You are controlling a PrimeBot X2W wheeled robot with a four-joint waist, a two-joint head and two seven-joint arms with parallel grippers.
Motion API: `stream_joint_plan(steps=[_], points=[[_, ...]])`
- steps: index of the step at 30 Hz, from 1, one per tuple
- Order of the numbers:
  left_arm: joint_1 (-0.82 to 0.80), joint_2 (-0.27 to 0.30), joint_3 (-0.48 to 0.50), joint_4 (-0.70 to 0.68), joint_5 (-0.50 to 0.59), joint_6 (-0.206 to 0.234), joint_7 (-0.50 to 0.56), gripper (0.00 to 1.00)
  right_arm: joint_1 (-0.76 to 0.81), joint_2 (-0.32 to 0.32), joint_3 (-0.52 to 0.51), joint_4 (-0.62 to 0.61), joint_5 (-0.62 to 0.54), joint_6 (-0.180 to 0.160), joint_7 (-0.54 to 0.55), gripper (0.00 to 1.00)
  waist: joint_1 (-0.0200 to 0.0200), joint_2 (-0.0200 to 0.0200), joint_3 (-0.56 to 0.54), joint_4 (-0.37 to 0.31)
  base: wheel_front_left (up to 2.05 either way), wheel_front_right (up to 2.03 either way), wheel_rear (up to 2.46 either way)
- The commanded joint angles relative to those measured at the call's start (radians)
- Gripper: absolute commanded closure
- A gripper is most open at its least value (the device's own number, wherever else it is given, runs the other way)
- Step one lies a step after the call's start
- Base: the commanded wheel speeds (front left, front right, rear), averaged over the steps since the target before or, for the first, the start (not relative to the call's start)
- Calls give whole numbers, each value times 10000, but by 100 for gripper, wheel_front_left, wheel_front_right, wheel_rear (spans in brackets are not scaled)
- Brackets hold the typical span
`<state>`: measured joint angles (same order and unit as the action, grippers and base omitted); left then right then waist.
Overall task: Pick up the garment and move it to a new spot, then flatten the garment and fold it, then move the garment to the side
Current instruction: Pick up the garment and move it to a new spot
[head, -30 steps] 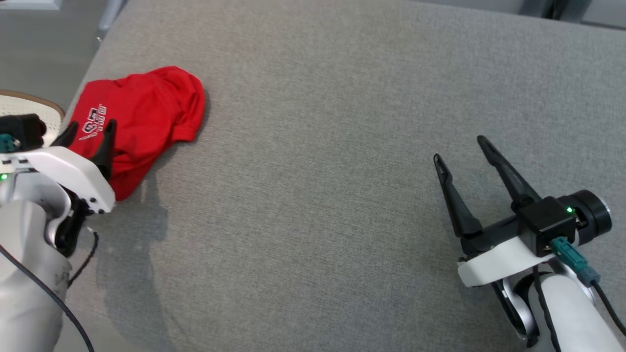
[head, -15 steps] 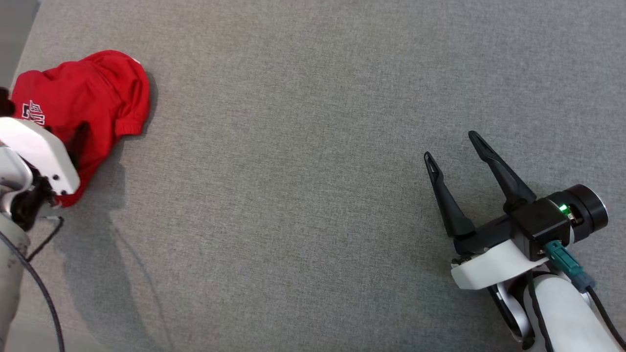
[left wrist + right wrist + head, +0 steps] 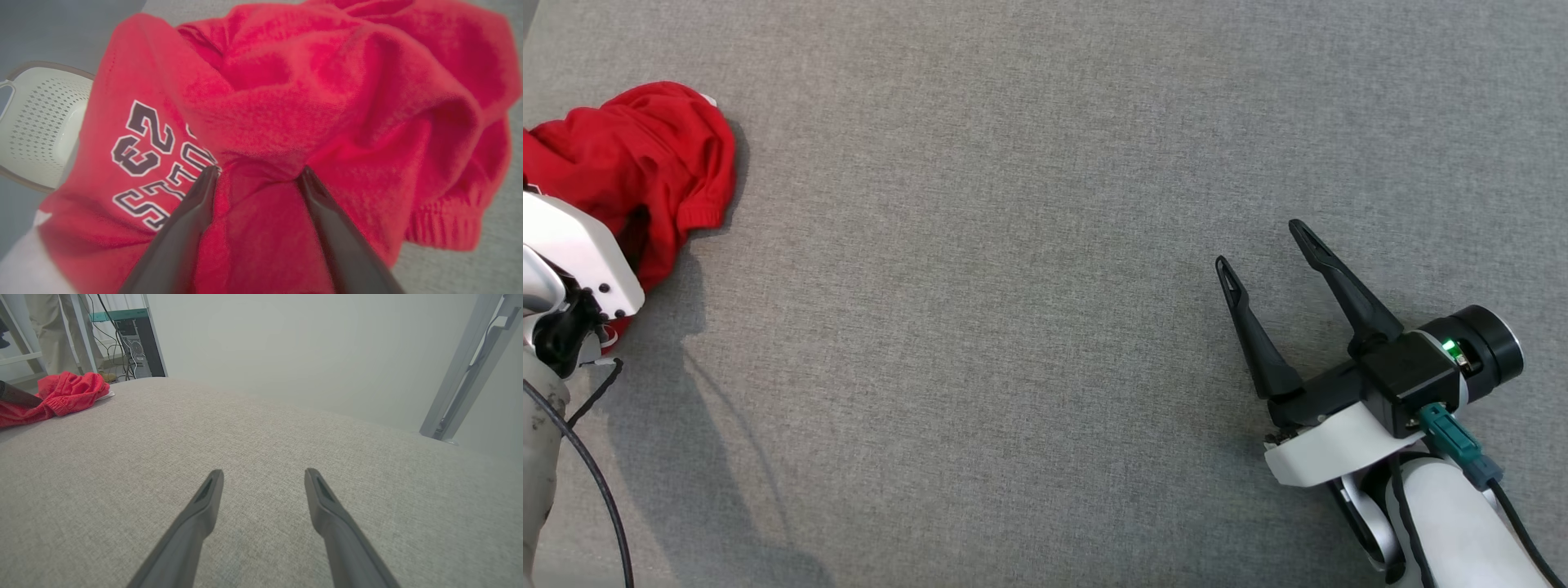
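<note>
The garment (image 3: 645, 163) is a crumpled red knit top with a dark, white-edged number and lettering, lying at the left edge of the grey padded surface (image 3: 1013, 286). In the left wrist view my left gripper (image 3: 257, 173) is open, both fingers pressed into the garment (image 3: 286, 102) with a ridge of cloth standing between them. In the head view its white wrist housing (image 3: 572, 253) covers the fingers. My right gripper (image 3: 1258, 245) hovers open and empty at the lower right, far from the garment. From the right wrist, the right gripper (image 3: 264, 473) points across bare surface, with the garment (image 3: 61, 394) far left.
A white perforated basket (image 3: 41, 126) sits below the surface's left edge, beside the garment. Beyond the far edge stand a person's beige trouser legs (image 3: 45, 326), a computer tower (image 3: 135, 347) with cables, and a grey metal frame post (image 3: 461, 375). Wide bare padding lies between the grippers.
The head camera has swung right, so the garment now sits at the picture's left edge. My left gripper's fingers have sunk into the garment. The right gripper has sunk a little, still open.
</note>
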<state>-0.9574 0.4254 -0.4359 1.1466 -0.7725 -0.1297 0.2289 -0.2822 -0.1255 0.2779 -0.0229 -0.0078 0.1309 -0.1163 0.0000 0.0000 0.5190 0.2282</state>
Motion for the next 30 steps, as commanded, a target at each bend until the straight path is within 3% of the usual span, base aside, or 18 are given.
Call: stream_joint_plan(steps=[1, 5, 10, 21, 30], points=[[16, -141, -132, 131, -109, -7, 272, 100, -112, 2, 14, -4, -24, -2, -91, 0, 0, 0, 0, -51, 0, 0, 0], [109, -50, -352, 91, -363, -10, 549, 100, -88, 29, -36, 26, -29, -2, -126, 0, 0, 0, -6, -115, 0, 0, 0], [-11, 75, -435, 68, -609, -5, 105, 100, -59, 82, -72, 180, 1, -2, -225, 0, 0, 0, -184, -84, 0, 0, 0], [108, 195, -689, -67, -658, -4, -1851, 100, -98, 223, 28, 770, 317, -2, -639, 0, 0, 0, -1259, -70, 0, 0, 0], [776, 264, -1489, -1392, -620, -4, -3141, 100, 223, 432, -218, 1344, 675, -2, -1042, 0, 0, 0, -2562, -227, 0, 0, 0]])
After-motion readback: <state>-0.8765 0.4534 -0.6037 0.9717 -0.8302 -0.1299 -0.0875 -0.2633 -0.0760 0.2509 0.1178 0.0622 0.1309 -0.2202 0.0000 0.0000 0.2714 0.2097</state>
